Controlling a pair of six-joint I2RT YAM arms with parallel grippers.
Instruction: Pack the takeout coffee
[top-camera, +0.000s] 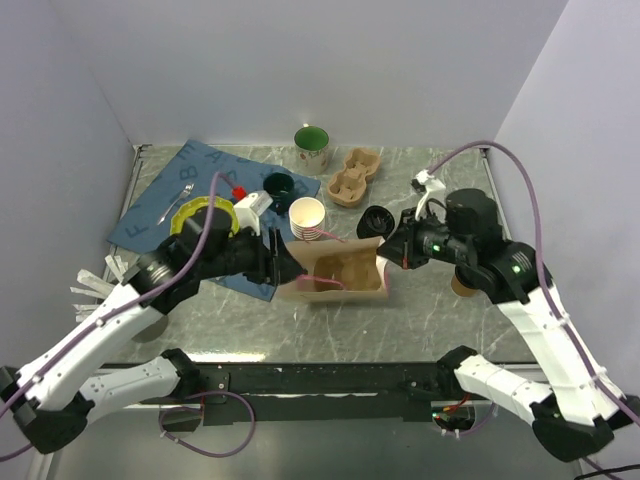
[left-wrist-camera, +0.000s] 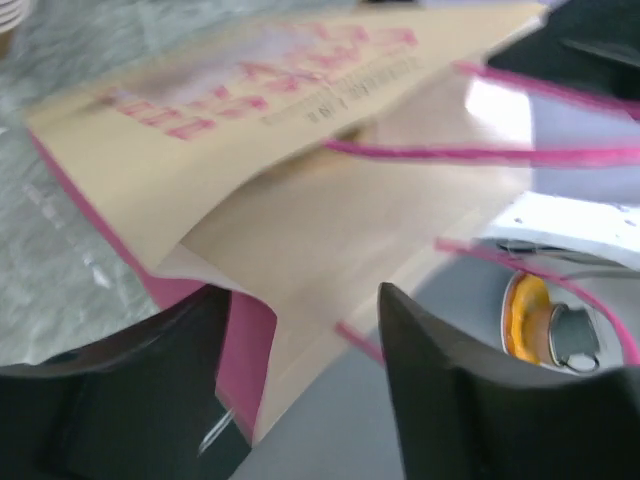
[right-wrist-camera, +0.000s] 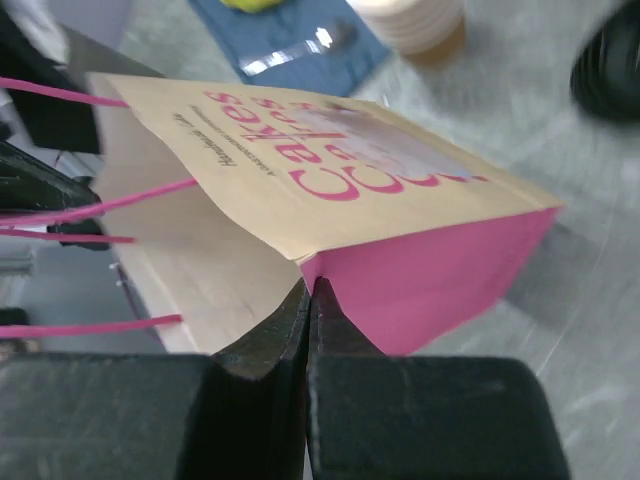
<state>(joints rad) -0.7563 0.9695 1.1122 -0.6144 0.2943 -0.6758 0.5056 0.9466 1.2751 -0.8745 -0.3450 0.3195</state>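
The paper bag (top-camera: 335, 272) is set on the tabletop (top-camera: 420, 325) between both arms, its mouth turned upward, presumably so that a cup can be lowered in. Its right rim is pinched in the clenched right tool (right-wrist-camera: 310, 292), apparently to steady the bag and hold the mouth apart. The left tool (left-wrist-camera: 300, 300) is released, its jaws standing apart on either side of the bag's left edge, with nothing gripped. The takeout coffee (top-camera: 461, 287) is glimpsed only as a brown sliver behind the right arm, outside the bag and not yet packed.
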